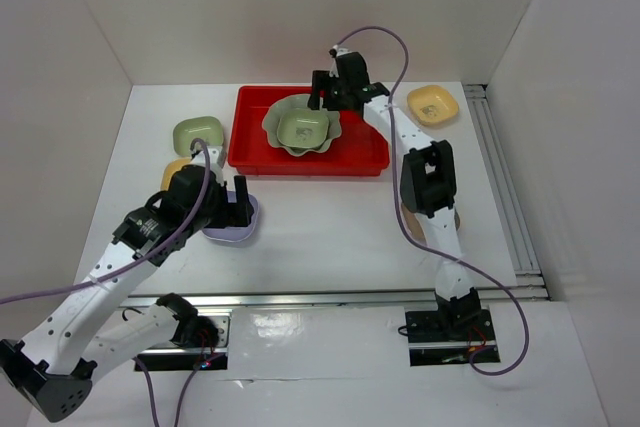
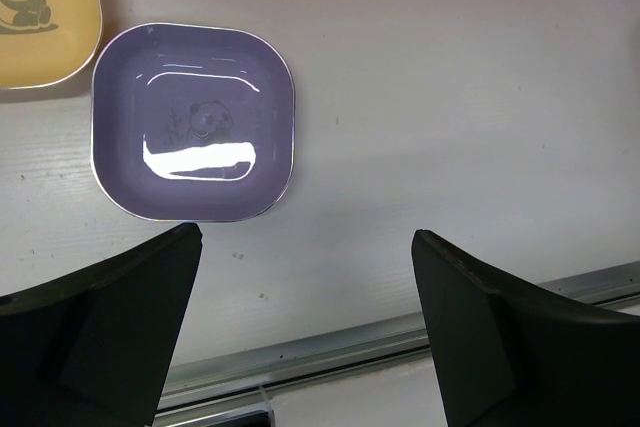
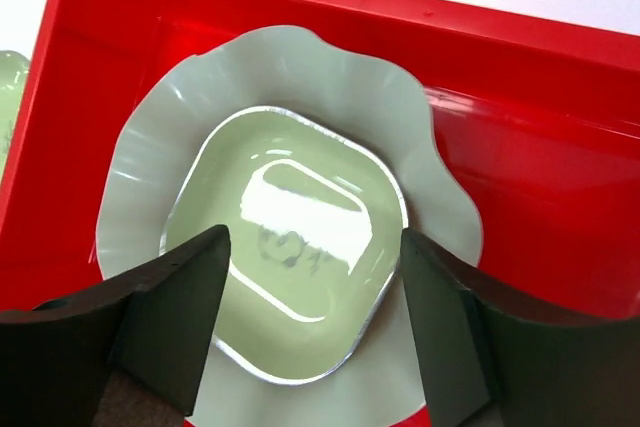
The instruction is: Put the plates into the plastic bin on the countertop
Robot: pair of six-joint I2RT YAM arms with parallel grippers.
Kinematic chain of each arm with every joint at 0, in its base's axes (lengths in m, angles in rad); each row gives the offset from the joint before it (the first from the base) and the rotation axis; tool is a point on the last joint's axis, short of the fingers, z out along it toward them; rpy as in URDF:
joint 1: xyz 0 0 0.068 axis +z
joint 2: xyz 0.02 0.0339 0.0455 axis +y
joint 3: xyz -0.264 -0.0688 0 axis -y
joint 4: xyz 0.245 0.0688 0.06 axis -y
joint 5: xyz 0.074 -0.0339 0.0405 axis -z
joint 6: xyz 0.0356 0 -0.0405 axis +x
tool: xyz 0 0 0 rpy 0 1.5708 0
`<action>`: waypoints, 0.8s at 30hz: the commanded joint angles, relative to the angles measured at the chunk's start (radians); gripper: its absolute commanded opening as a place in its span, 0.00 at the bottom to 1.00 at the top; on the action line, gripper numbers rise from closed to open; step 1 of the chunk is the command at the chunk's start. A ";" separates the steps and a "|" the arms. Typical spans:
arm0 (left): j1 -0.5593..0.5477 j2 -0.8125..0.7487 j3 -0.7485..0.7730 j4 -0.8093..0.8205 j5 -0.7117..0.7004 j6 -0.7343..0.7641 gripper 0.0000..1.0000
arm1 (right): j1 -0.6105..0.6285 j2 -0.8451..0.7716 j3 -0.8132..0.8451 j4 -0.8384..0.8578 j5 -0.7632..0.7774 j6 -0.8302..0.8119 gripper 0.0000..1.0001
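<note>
My left gripper [image 2: 305, 237] hangs wide by the partly arm-hidden lavender plate [image 1: 235, 233] near the counter's left edge, right gripper [image 3: 312, 237] wide over the bin [image 3: 560, 147].

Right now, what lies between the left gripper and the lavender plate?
Nothing. In the left wrist view, only a short stretch of bare white countertop separates the open left gripper from the lavender plate.

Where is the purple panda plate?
In the top view, the purple plate sits on the left side of the countertop, nearer than the red bin, partly under the left claw; a yellow plate lies right beside it.
</note>
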 commanded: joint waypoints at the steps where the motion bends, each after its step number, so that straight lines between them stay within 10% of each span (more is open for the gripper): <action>1: 0.005 -0.002 -0.005 0.044 0.012 -0.001 1.00 | 0.009 -0.104 0.036 0.024 0.014 -0.008 0.78; 6: 0.005 0.081 -0.005 0.054 0.064 0.027 1.00 | 0.027 -0.320 -0.109 0.063 0.082 -0.008 1.00; 16: 0.038 0.395 0.063 0.054 0.084 0.038 1.00 | 0.069 -0.943 -0.787 0.213 0.115 -0.027 1.00; 24: 0.113 0.667 0.144 0.057 0.093 0.038 0.97 | 0.110 -1.199 -0.961 0.276 0.071 -0.017 1.00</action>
